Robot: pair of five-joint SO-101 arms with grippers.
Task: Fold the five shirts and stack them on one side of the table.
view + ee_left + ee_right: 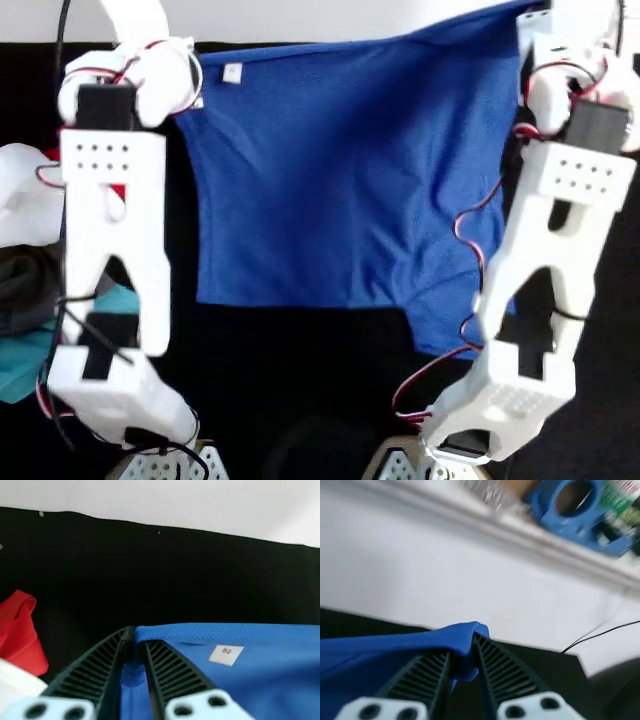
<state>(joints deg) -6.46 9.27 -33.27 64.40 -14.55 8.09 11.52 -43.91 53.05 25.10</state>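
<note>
The blue mesh-knit shirt [340, 170] is hanging between the two grippers over the black table [300, 380]. The left gripper [134, 635] is pinching its far edge beside a small white tag [226, 655], with the fingers nearly closed on the fabric. The right gripper [472, 640] is clamping the opposite far corner likewise.

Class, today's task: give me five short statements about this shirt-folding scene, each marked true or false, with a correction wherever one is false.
1. The blue shirt lies spread on the black table. False: it hangs between the two grippers.
2. The left end effector hangs open above the shirt. False: it is shut on the shirt's edge.
3. The right end effector is shut on a corner of the blue shirt. True.
4. A small white label sits on the shirt near the left end effector. True.
5. The red cloth lies on top of the blue shirt. False: it lies on the table, apart from the shirt.
</note>
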